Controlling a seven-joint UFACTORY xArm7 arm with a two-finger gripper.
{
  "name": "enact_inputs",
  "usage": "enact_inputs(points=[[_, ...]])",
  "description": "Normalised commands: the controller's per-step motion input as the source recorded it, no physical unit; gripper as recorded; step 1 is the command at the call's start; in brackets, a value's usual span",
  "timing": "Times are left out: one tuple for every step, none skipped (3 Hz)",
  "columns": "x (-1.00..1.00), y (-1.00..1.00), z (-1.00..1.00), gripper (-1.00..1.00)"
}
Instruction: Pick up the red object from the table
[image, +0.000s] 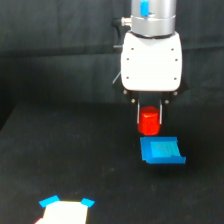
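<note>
The red object (149, 121), a small stubby red-orange block, hangs between the two thin fingers of my gripper (149, 118), which is shut on it. It is held above the black table (60, 160), just over the back edge of a flat blue square piece (161, 151). The white gripper body (151, 62) sits directly above, with the arm's grey wrist at the top of the exterior view.
A white patch with blue corners (66, 210) lies at the bottom edge, toward the exterior view's left. A dark backdrop rises behind the table.
</note>
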Motion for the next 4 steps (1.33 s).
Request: enact_inputs(points=[[-0.3,-0.53,-0.08,-0.72],[0.32,0.26,0.11,-1.0],[-0.19,0.09,-0.29,-1.0],[0.06,-0.12,-0.01,-1.0]])
